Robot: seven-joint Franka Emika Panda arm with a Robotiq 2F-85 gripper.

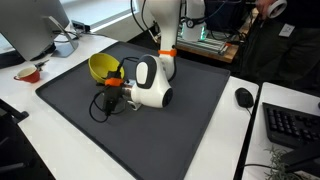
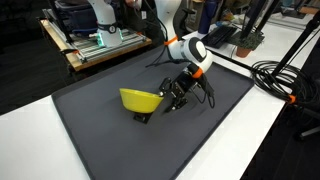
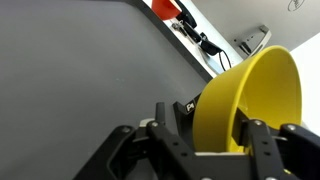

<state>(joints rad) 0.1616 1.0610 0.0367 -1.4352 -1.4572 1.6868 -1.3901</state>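
The gripper (image 2: 166,100) is opening around the yellow bowl (image 2: 138,98) at its rim, straddling the thin wall (surest purchase), with the bowl tilted over the mat (image 2: 90,130).

**White bench, dark mat, office gear around it**

A white bench (image 1: 20,115) carries a large dark grey mat (image 1: 190,125) that covers most of its top. Just off the mat's edge lie a black mouse (image 1: 243,97) and a black keyboard (image 1: 293,125). A monitor (image 1: 30,28) stands at one corner. In an exterior view, black cables (image 2: 285,78) trail across the white top, and a wooden table (image 2: 100,52) stands behind the bench. The light is bright and even.
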